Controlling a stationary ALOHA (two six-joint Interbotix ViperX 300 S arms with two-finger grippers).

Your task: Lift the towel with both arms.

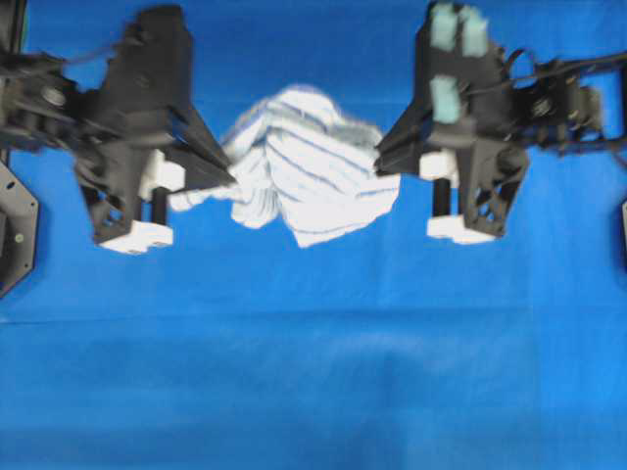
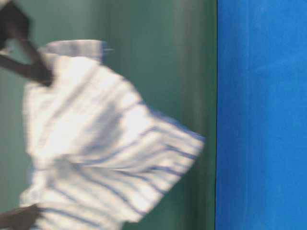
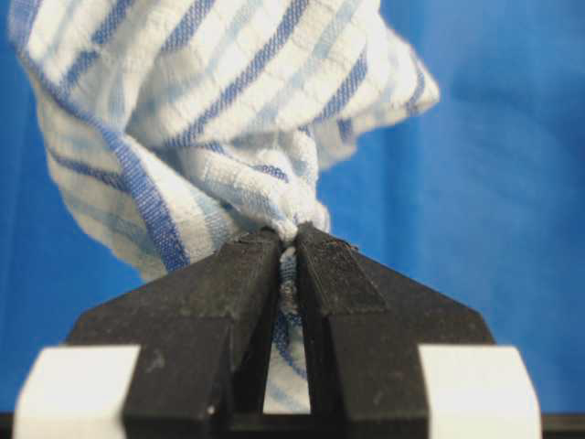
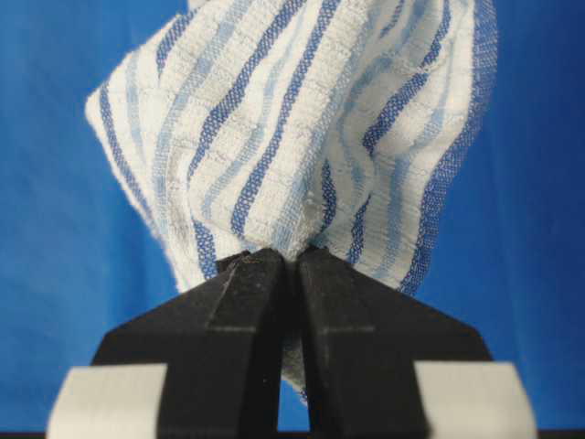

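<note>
- My left gripper (image 3: 287,240) is clamped on a bunched corner of the towel (image 1: 306,166); my right gripper (image 4: 292,258) is pinched tight on the opposite corner.
- The towel hangs between my two claws, apparently off the blue table cover (image 1: 313,392).
- Risk: each hold takes only a small pinch of fabric. If my arms pull apart or jerk, I judge a corner could slide out.
- Rising unevenly would swing the drooping middle.
- Room: nothing else on the cover; free space all around the cloth.
</note>
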